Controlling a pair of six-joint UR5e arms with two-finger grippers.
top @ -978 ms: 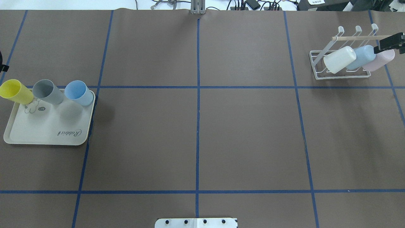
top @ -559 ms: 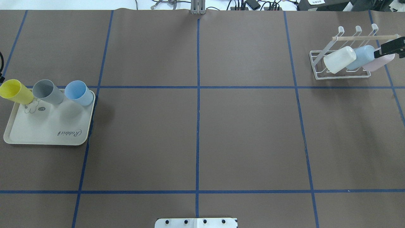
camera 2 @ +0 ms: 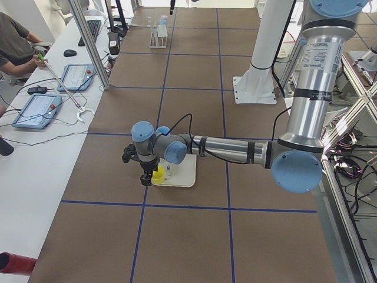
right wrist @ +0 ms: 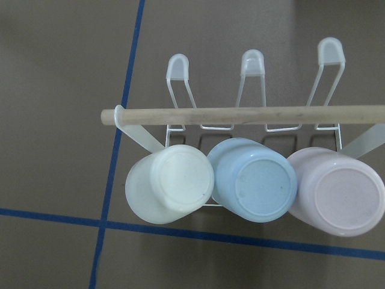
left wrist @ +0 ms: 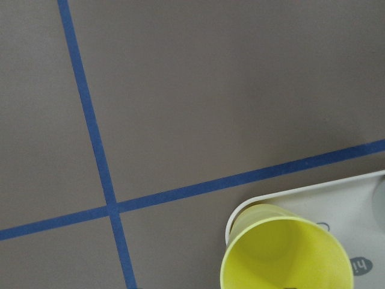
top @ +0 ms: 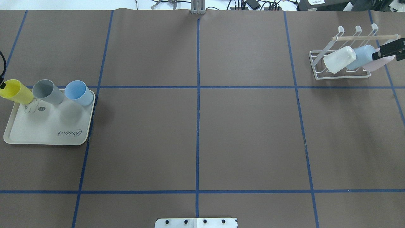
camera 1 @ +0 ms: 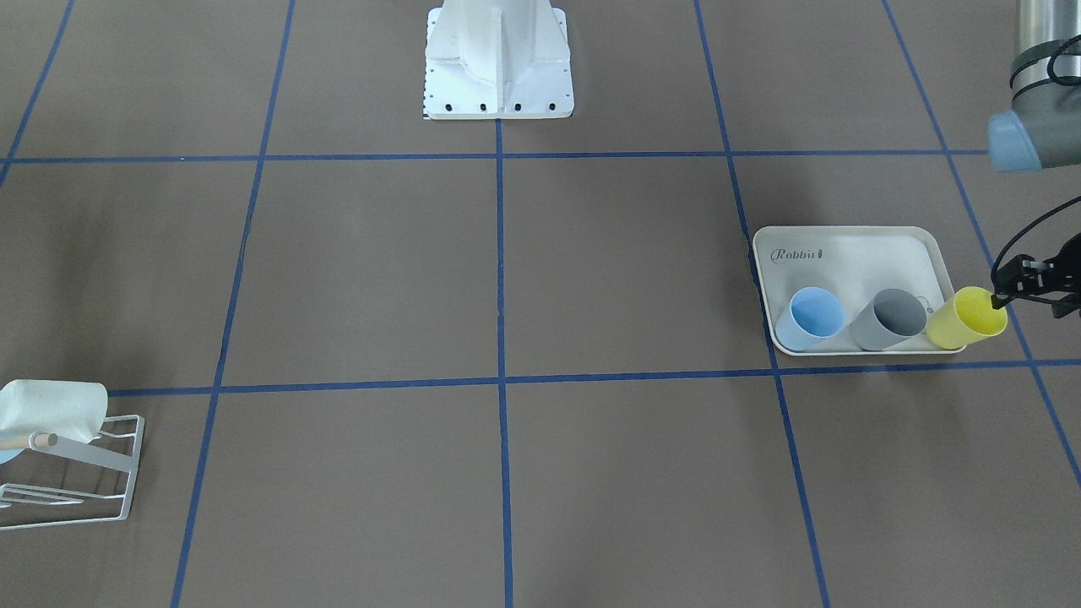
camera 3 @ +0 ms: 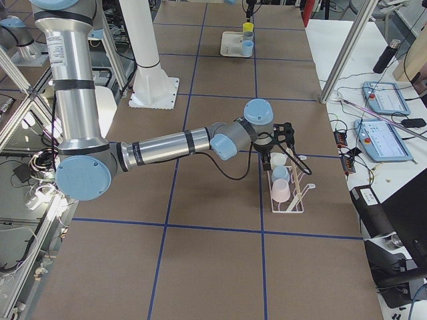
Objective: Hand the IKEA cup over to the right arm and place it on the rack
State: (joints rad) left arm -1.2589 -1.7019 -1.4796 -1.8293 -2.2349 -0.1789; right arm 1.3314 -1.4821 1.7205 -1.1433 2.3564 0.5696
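Yellow cup [camera 1: 963, 323]: is standing on the tray [camera 1: 853, 253], at its corner.
Left gripper [camera 1: 1002, 297]: is hovering at that cup's outer rim; cannot tell how its jaws stand.
Right gripper [top: 388, 50]: is hanging over the rack [top: 316, 68]; grip likewise unreadable.

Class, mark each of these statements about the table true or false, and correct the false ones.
1. The cream tray carries three upright cups. True: a yellow cup, a grey cup and a blue cup.
2. The wire rack holds two cups. False: it holds three, a white cup, a pale blue cup and a pink cup.
3. The rack's cups turn their mouths to the right wrist camera. False: their bases face it.
4. The left claw is close to the yellow cup. True.
5. The grey cup ends the tray's row. False: it stands in the middle.
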